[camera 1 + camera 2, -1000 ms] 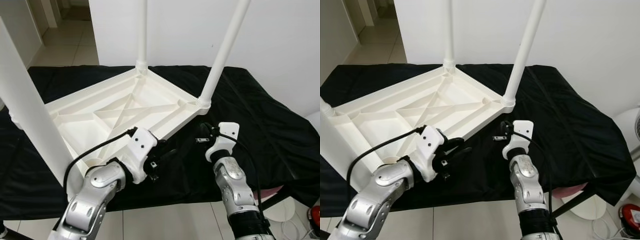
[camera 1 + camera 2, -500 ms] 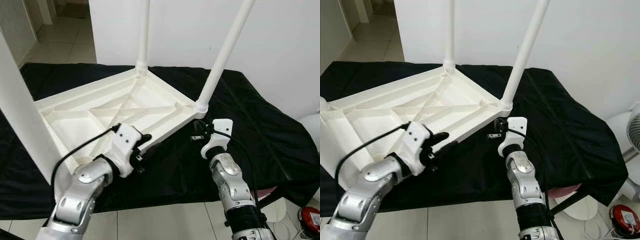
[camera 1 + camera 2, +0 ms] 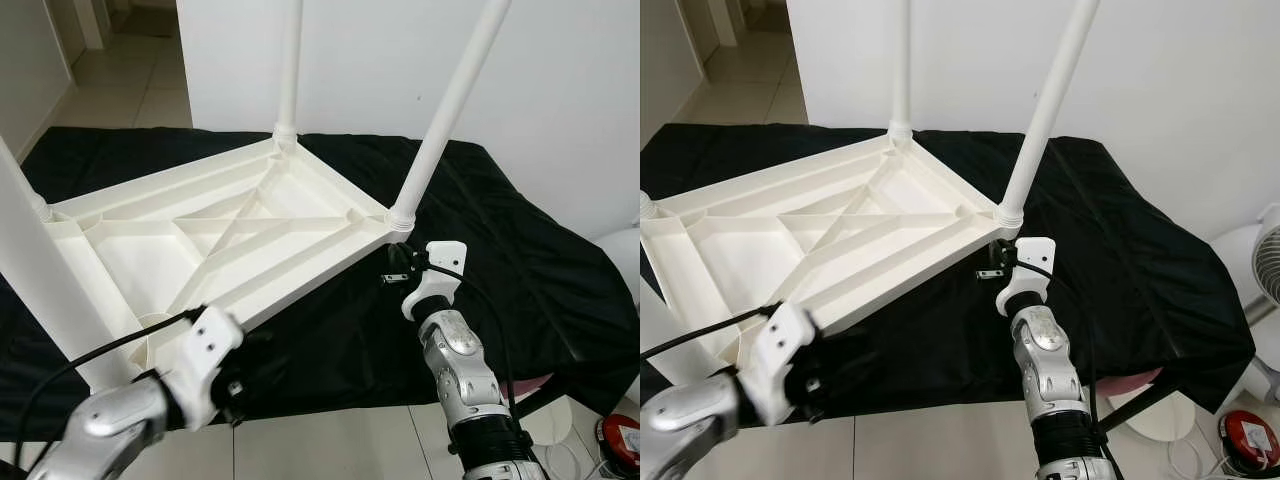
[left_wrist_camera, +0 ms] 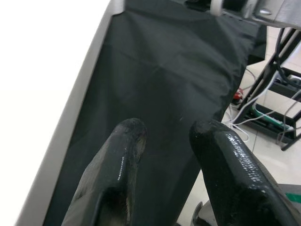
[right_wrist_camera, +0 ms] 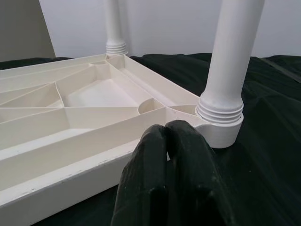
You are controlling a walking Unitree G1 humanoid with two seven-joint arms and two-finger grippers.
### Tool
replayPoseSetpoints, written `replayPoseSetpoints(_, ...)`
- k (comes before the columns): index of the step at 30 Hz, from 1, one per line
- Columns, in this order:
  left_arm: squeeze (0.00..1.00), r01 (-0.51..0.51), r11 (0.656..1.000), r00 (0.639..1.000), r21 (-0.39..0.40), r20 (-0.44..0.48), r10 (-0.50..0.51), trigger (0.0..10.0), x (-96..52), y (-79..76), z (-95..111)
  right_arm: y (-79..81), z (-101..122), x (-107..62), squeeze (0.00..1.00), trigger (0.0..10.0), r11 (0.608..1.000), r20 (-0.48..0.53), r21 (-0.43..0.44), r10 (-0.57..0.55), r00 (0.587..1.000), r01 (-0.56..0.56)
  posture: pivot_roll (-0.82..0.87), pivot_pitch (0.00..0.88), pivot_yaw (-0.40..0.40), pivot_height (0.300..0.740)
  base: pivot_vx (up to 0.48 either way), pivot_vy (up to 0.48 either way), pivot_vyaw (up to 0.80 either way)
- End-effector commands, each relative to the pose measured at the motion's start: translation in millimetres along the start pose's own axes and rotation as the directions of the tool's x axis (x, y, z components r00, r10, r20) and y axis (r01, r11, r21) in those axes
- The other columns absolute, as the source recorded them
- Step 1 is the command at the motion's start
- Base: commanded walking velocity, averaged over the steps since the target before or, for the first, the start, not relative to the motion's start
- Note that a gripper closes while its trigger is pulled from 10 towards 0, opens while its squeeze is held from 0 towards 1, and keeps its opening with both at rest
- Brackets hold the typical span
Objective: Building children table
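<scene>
A white children's table top (image 3: 150, 245) lies upside down on a black cloth (image 3: 500, 230). Four white legs stand up from its corners: a far leg (image 3: 288, 60), a right leg, a near leg and a left leg (image 3: 40, 290). My right gripper (image 5: 167, 129) is shut with nothing in it, just in front of the right leg's socket (image 5: 220, 117); it is seen from above as well (image 3: 392, 268). My left gripper (image 4: 167, 134) is open and empty, low over the cloth beside the table top's front edge (image 3: 290, 300).
A white wall stands behind the table. Tiled floor (image 3: 130, 90) runs off at the far left. A white fan (image 3: 1265, 260) and a red object (image 3: 1252, 440) sit on the floor at the right. Cables (image 4: 263, 94) lie on the floor beyond the cloth's edge.
My left arm has drawn back from the table top's front edge, down toward the cloth's near-left edge. The right gripper has stayed by the right leg's socket.
</scene>
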State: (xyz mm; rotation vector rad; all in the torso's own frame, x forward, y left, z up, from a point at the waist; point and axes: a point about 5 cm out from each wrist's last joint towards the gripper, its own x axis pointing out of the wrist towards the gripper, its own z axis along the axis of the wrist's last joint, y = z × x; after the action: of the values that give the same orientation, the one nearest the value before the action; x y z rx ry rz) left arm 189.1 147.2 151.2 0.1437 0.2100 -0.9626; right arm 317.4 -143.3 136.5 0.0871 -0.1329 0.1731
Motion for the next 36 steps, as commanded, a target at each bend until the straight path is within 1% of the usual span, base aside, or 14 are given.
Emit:
replayPoseSetpoints(1, 0.0, 0.081, 0.997, 0.997, -0.017, -0.01, -0.081, 10.0, -10.5, -6.6, 1.3, -3.2, -0.4, 1.2, 0.0, 10.0, 1.0, 0.002, -0.002, -0.005, 1.0, 0.005, 0.1, 0.0, -0.114, 0.74, 0.0, 0.0, 0.0)
replayPoseSetpoints(2, 0.0, 0.077, 0.996, 0.996, -0.042, -0.029, -0.079, 10.0, -21.6, -8.9, -1.3, -1.2, -0.7, 3.7, 0.0, 10.0, 1.0, 0.0, -0.002, 0.009, 1.0, -0.009, 0.1, 0.0, -0.114, 0.74, 0.0, 0.0, 0.0)
replayPoseSetpoints(5, 0.0, 0.077, 0.996, 0.996, -0.048, -0.033, -0.078, 10.0, -24.3, -10.3, -1.3, -0.7, -0.8, 4.0, 0.0, 10.0, 1.0, 0.0, -0.002, 0.011, 1.0, -0.011, 0.1, 0.0, -0.114, 0.74, 0.0, 0.0, 0.0)
replayPoseSetpoints(6, 0.0, 0.045, 0.996, 0.996, -0.074, -0.07, -0.05, 10.0, -35.8, -8.5, -8.2, 2.6, -0.6, 7.6, 0.0, 10.0, 1.0, -0.002, 0.002, 0.029, 1.0, -0.029, 0.14, 0.0, -0.156, 0.74, 0.0, 0.0, 0.0)
replayPoseSetpoints(8, 0.0, -0.009, 0.994, 0.989, -0.107, -0.146, -0.007, 10.0, -57.3, -6.6, -19.0, 8.6, 0.0, 13.7, 0.0, 10.0, 0.998, -0.003, 0.007, 0.061, 0.998, -0.061, 0.16, 0.0, -0.171, 0.74, 0.0, 0.0, 0.0)
replayPoseSetpoints(12, 0.0, -0.072, 0.989, 0.968, -0.132, -0.249, 0.038, 10.0, -87.0, -6.9, -25.2, 15.4, 1.0, 21.1, 0.0, 10.0, 0.995, -0.005, 0.012, 0.099, 0.995, -0.099, 0.19, 0.0, -0.199, 0.74, 0.0, 0.0, 0.0)
replayPoseSetpoints(19, 0.0, -0.204, 0.97, 0.931, -0.131, -0.333, 0.151, 10.0, -121.0, -2.2, -22.8, 20.0, 0.9, 25.8, 0.0, 10.0, 0.993, -0.008, 0.015, 0.121, 0.993, -0.121, 0.21, 0.0, -0.215, 0.74, 0.0, 0.0, 0.0)
replayPoseSetpoints(22, 0.0, -0.225, 0.967, 0.921, -0.119, -0.35, 0.171, 10.0, -127.7, -1.0, -22.3, 21.2, 0.4, 26.0, 0.0, 10.0, 0.992, -0.009, 0.018, 0.127, 0.992, -0.127, 0.21, 0.0, -0.215, 0.74, 0.0, 0.0, 0.0)
replayPoseSetpoints(24, 0.0, -0.278, 0.957, 0.897, -0.085, -0.379, 0.227, 10.0, -142.7, 5.1, -19.4, 23.0, -0.6, 26.2, 0.0, 10.0, 0.991, -0.01, 0.019, 0.136, 0.991, -0.136, 0.22, 0.0, -0.218, 0.74, 0.0, 0.0, 0.0)
replayPoseSetpoints(25, 0.0, -0.278, 0.957, 0.897, -0.085, -0.379, 0.227, 10.0, -142.7, 5.1, -19.4, 23.0, -0.6, 26.2, 0.0, 10.0, 0.991, -0.01, 0.019, 0.136, 0.991, -0.136, 0.22, 0.0, -0.218, 0.74, 0.0, 0.0, 0.0)
replayPoseSetpoints(27, 0.0, -0.363, 0.931, 0.852, -0.035, -0.417, 0.317, 10.0, -159.4, 18.3, -18.8, 23.8, -0.9, 26.8, 0.0, 10.0, 0.99, -0.007, 0.019, 0.14, 0.99, -0.14, 0.22, 0.0, -0.214, 0.74, 0.0, 0.0, 0.0)
replayPoseSetpoints(32, 0.0, -0.41, 0.912, 0.823, 0.0, -0.432, 0.37, 10.0, -168.7, 27.7, -18.6, 23.7, -0.8, 27.2, 0.0, 10.0, 0.99, -0.003, 0.021, 0.139, 0.99, -0.139, 0.21, 0.0, -0.212, 0.74, 0.0, 0.0, 0.0)
replayPoseSetpoints(34, 0.0, -0.511, 0.856, 0.768, 0.078, -0.406, 0.495, 10.0, -176.9, 49.9, -14.8, 21.8, -1.3, 26.9, 0.0, 10.0, 0.992, 0.001, 0.022, 0.127, 0.992, -0.127, 0.21, 0.0, -0.205, 0.74, 0.0, 0.0, 0.0)
replayPoseSetpoints(36, 0.0, -0.511, 0.856, 0.768, 0.078, -0.406, 0.495, 10.0, -176.9, 49.9, -14.8, 21.8, -1.3, 26.9, 0.0, 10.0, 0.992, 0.001, 0.022, 0.127, 0.992, -0.127, 0.21, 0.0, -0.205, 0.74, 0.0, 0.0, 0.0)
